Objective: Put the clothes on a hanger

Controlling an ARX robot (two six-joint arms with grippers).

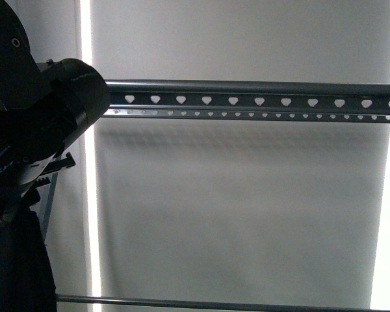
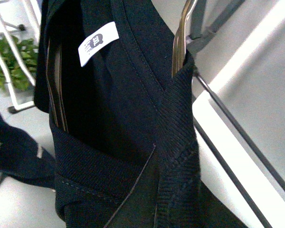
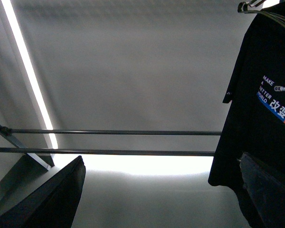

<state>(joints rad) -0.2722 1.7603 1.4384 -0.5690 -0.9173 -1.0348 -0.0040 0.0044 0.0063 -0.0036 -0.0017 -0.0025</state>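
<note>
Clearly, the black T-shirt (image 3: 256, 123) hung from a wire hanger (image 3: 254, 6), with its white "MAKE A BETTER WORLD" print, blue stripe and Chinese characters facing our right wrist camera. We could not see what the hanger's hook rested on. Our right hand (image 3: 161, 159) was spread, its two dark fingers (image 3: 57, 199) well apart with nothing between them. Beyond it ran two thin horizontal bars (image 3: 114, 132).

From the front, the long rail of the clothes rack (image 1: 247, 91), with its row of heart-shaped holes, crossed a pale backdrop. Our left arm (image 1: 32, 117) sat dark at the rail's left end.

The left wrist camera was filled with the shirt's ribbed collar and white neck label (image 2: 99, 42), with the hanger's metal just beside the collar. The left hand's fingers were lost against the dark cloth, so we could not tell whether they were apart or together. A green plant (image 2: 9, 66) stood beyond the shirt.
</note>
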